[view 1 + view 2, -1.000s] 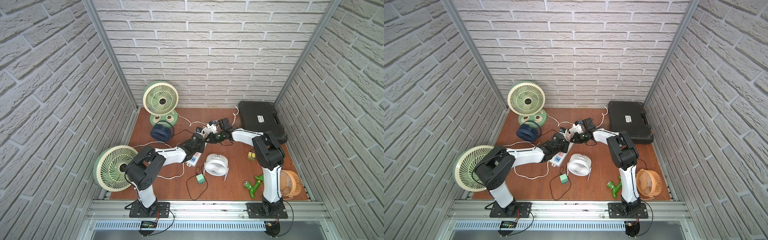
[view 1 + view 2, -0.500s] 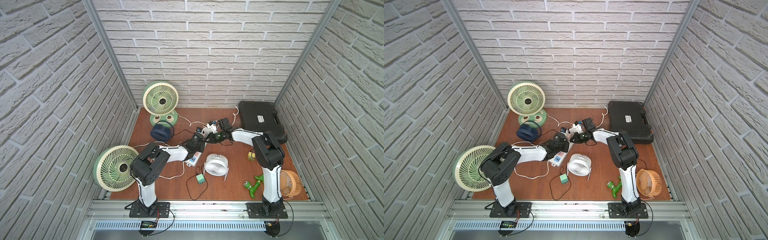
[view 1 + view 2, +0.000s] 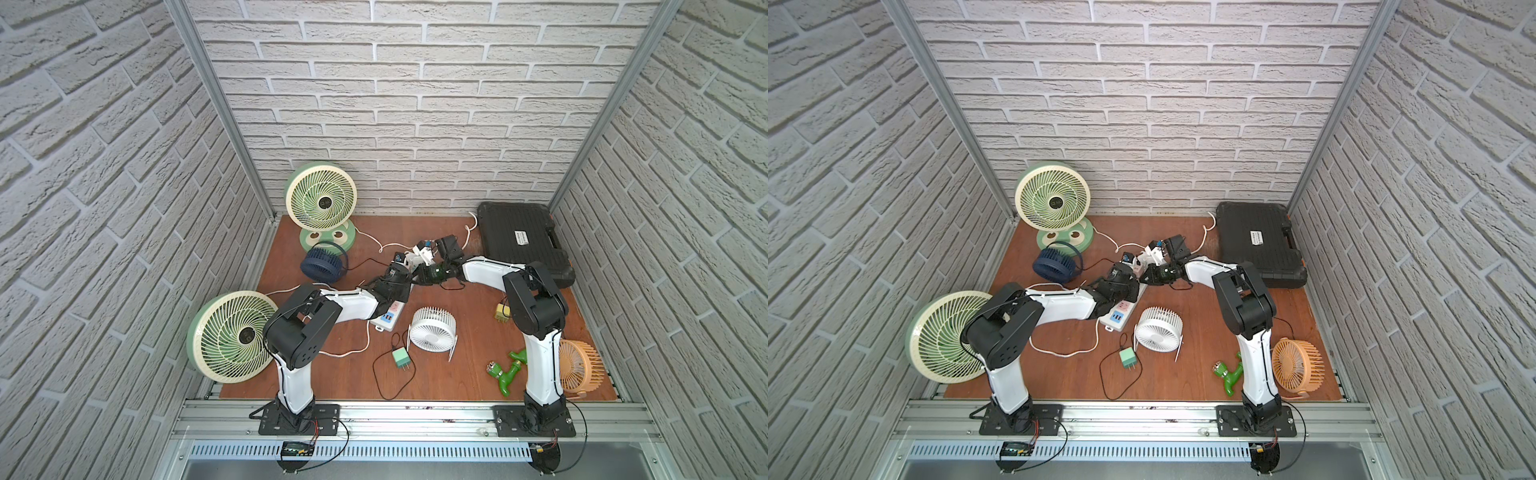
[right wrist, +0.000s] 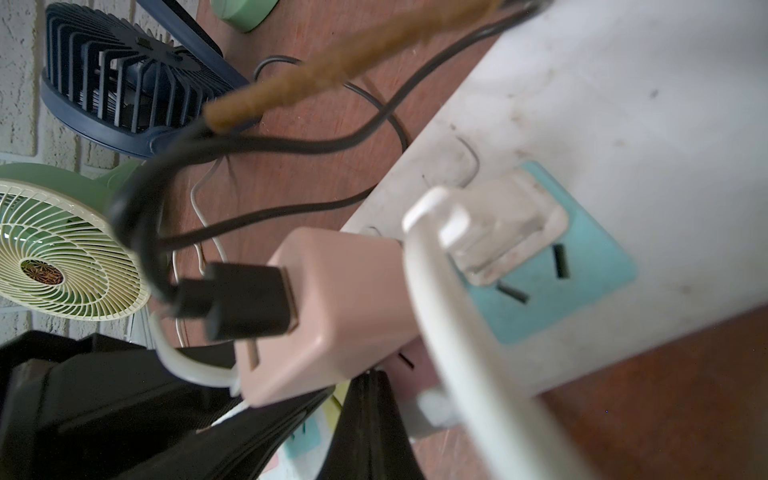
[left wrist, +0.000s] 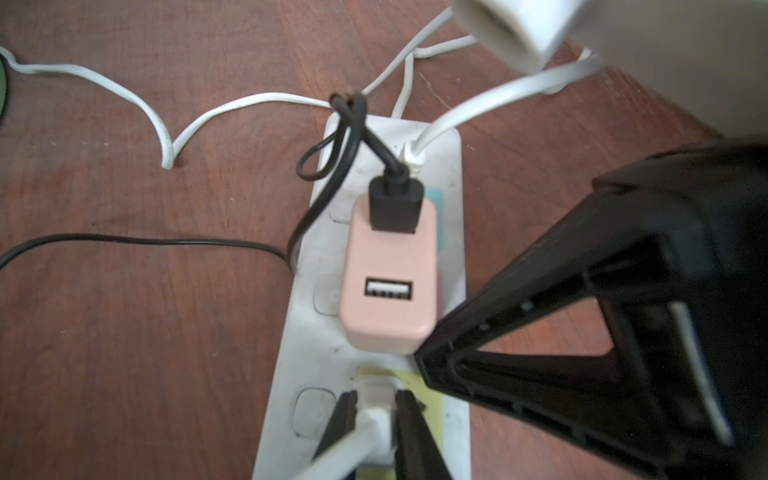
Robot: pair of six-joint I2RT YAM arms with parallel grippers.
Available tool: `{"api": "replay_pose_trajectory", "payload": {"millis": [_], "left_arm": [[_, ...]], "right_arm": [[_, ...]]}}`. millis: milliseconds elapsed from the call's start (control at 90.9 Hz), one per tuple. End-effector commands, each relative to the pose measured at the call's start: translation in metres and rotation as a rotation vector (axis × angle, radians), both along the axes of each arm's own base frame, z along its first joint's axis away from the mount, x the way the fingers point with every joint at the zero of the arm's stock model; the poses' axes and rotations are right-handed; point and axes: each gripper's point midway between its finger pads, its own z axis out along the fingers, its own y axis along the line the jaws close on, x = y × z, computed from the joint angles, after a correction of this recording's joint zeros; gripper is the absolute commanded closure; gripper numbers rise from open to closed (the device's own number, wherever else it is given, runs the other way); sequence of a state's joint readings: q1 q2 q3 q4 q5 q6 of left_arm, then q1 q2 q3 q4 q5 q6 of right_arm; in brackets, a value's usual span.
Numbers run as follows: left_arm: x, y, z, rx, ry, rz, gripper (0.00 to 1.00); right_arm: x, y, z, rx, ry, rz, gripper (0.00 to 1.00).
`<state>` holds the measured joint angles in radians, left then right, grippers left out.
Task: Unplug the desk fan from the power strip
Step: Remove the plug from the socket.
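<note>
The left gripper (image 5: pixel 376 397) had its 2 jaws closed tight on a white plug (image 5: pixel 374 419). The plug sat in the power strip (image 5: pixel 307 345), which lay flat on the table (image 5: pixel 124 311) right under those jaws. The right gripper (image 5: pixel 432 361) had its jaws shut together, their tip just beside a pink adapter (image 5: pixel 388 286) plugged into the strip.

A pink adapter (image 4: pixel 345 307) carrying a black USB connector (image 4: pixel 249 301) sits in the power strip (image 4: pixel 602 124) beside a white plug (image 4: pixel 498 232).

Tabletop count
Two green fans (image 3: pixel 321 196) (image 3: pixel 232 336), one blue fan (image 3: pixel 320 266), one white fan (image 3: pixel 432 330), one orange fan (image 3: pixel 577 365), one power strip (image 3: pixel 388 318), one case (image 3: pixel 519 241), three adapters (image 3: pixel 401 358) (image 5: pixel 390 282).
</note>
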<state>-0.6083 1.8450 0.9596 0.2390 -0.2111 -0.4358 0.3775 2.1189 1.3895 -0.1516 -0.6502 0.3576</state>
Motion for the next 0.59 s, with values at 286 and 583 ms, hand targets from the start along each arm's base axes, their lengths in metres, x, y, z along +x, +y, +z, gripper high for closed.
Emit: {"api": "replay_pose_trajectory", "payload": {"millis": [286, 583], "left_arm": [[0.007, -0.009, 0.010, 0.112, -0.075, -0.021, 1.00], [0.011, 0.000, 0.003, -0.131, -0.004, 0.016, 1.00]], "right_arm": [[-0.012, -0.014, -0.041, -0.130, 0.126, -0.063, 0.97], [-0.015, -0.017, -0.041, -0.149, 0.142, -0.067, 0.97]]}}
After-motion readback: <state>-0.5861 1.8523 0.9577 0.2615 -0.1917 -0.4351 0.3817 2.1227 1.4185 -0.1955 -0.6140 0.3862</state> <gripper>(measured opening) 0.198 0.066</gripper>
